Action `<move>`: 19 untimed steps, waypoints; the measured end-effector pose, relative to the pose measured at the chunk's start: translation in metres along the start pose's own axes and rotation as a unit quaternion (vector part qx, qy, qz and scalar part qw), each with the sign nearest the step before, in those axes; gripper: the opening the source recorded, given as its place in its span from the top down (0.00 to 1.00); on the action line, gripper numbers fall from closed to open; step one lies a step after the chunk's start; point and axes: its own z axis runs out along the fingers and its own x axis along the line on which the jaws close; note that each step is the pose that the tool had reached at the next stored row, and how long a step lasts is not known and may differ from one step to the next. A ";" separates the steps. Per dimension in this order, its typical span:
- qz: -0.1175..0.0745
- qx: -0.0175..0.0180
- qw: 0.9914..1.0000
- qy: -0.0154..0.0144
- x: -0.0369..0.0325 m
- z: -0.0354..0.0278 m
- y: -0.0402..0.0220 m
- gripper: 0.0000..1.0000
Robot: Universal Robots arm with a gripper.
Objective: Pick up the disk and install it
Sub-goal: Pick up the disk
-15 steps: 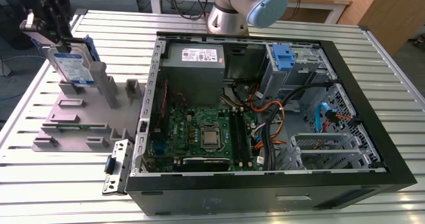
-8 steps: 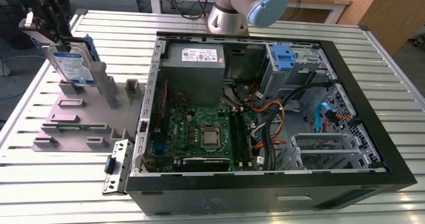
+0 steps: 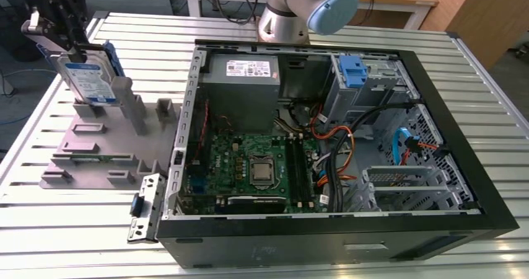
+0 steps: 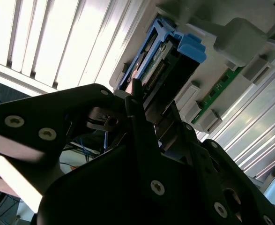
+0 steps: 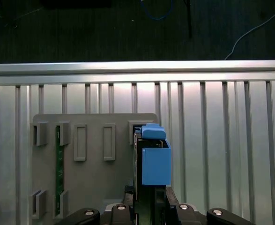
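A dark pincer (image 3: 70, 53) is closed on the top edge of the disk (image 3: 89, 80). The disk stands upright at the far corner of a grey rack (image 3: 91, 152) on the slatted worktop (image 3: 66, 235), at the exterior view's left. Whether its lower end touches the rack is unclear. An open computer case (image 3: 487, 198) lies just beside the rack.
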 end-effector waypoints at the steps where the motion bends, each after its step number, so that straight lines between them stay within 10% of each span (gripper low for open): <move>1: 0.000 0.000 1.000 0.000 0.0000 0.0000 0.0000 0.65; 19: 0.000 0.000 1.000 0.000 -0.0003 -0.0082 0.0002 0.65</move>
